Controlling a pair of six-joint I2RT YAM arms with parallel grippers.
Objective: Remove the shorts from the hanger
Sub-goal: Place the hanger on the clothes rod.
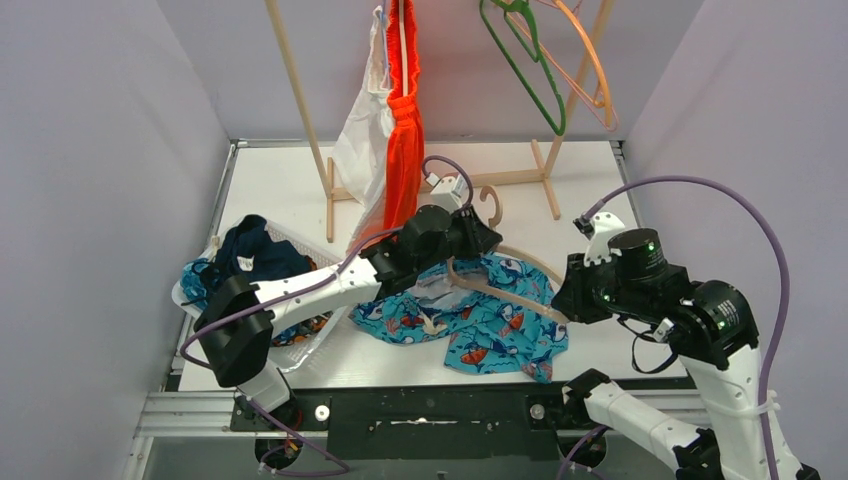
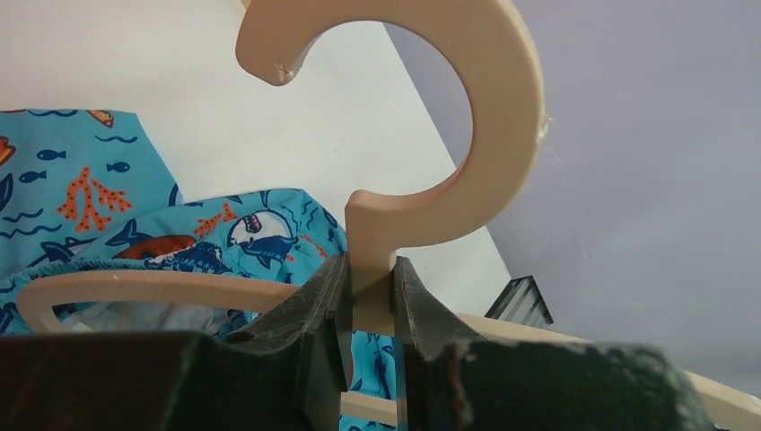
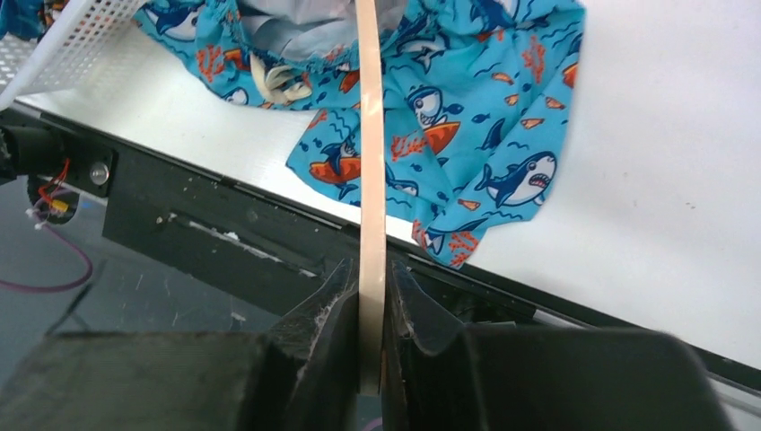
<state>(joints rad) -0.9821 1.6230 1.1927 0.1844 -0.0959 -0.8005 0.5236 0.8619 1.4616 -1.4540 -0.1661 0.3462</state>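
Shorts at table front edge | left gripper pinches hanger neck | right gripper pinches hanger arm

Shows teal across the soft fabric shorts, printed with dark-blue and white sharks, orange coral and small dark-blue fish. Pale beige on the smooth wooden hanger. Plain bright orange on the hanging fabric shorts, white on the cloth beside them. Navy on the crumpled shorts. Green on one thin wire hanger, orange on a second wire hanger.
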